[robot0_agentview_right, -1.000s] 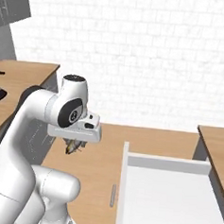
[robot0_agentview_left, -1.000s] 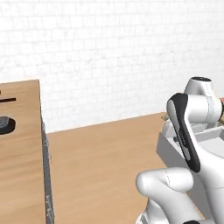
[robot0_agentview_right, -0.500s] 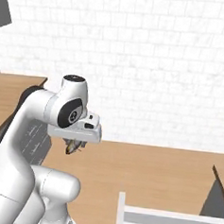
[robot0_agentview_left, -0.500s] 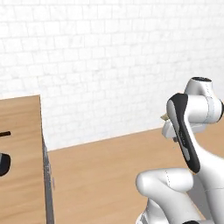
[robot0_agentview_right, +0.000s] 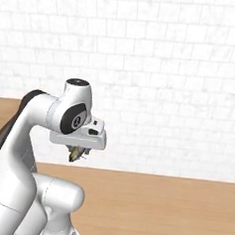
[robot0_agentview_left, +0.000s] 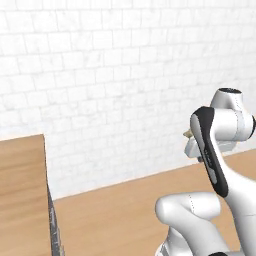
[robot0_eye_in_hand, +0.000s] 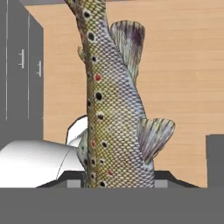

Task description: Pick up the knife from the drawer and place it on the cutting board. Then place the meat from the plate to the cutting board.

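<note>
The meat [robot0_eye_in_hand: 111,109] is a whole spotted fish with a yellow-green scaly back and grey fins. It hangs lengthwise from my gripper [robot0_eye_in_hand: 117,177], which is shut on it, with the fish covering most of the fingers. In the right base view the gripper [robot0_agentview_right: 79,150] points down under the white hand, high above the floor, and a short end of the meat [robot0_agentview_right: 73,157] pokes out beneath it. A small tip of the meat [robot0_agentview_left: 188,133] shows beside the wrist in the left base view. The knife, drawer, cutting board and plate are out of view.
A wooden counter [robot0_agentview_left: 20,190] ends at the left of the left base view, with wooden floor [robot0_agentview_left: 125,210] and a white brick wall [robot0_agentview_left: 115,85] beyond. The hand view looks down on grey cabinet fronts [robot0_eye_in_hand: 22,65] with small handles and on wooden floor [robot0_eye_in_hand: 183,87].
The whole picture has shifted: the base has moved, so the counter slid down and the open drawer left the right base view. The arm's pose and its grip on the fish are unchanged.
</note>
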Tool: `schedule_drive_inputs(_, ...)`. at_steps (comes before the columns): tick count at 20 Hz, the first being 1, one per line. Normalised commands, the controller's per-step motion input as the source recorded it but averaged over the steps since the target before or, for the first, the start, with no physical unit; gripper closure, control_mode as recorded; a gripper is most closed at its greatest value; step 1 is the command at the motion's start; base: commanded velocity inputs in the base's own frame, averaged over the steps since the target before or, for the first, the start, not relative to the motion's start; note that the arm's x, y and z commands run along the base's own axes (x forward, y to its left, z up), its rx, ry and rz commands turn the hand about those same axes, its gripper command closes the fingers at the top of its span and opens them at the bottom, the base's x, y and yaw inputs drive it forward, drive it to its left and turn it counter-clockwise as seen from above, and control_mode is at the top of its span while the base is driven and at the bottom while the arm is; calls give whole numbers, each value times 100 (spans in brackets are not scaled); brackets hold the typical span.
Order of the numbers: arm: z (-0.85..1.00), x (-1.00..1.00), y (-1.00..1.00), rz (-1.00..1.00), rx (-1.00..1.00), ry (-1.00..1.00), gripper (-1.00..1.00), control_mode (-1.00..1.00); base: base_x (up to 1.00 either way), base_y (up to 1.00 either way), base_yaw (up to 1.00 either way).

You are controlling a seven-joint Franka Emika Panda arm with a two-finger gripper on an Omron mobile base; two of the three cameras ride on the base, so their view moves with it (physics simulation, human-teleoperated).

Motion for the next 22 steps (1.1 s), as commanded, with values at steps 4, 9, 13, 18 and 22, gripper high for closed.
schedule_drive_inputs(4, 0, 0, 0, 0, 0, 0, 100, 100, 100, -8, -21)
schedule_drive_inputs(9, 0, 0, 0, 0, 0, 0, 100, 100, 66, -33, -60)
schedule_drive_inputs(13, 0, 0, 0, 0, 0, 0, 100, 100, 35, -29, -72)
schedule_drive_inputs(18, 0, 0, 0, 0, 0, 0, 100, 100, 33, -16, -73)
schedule_drive_inputs(22, 0, 0, 0, 0, 0, 0, 100, 100, 34, -1, -70)
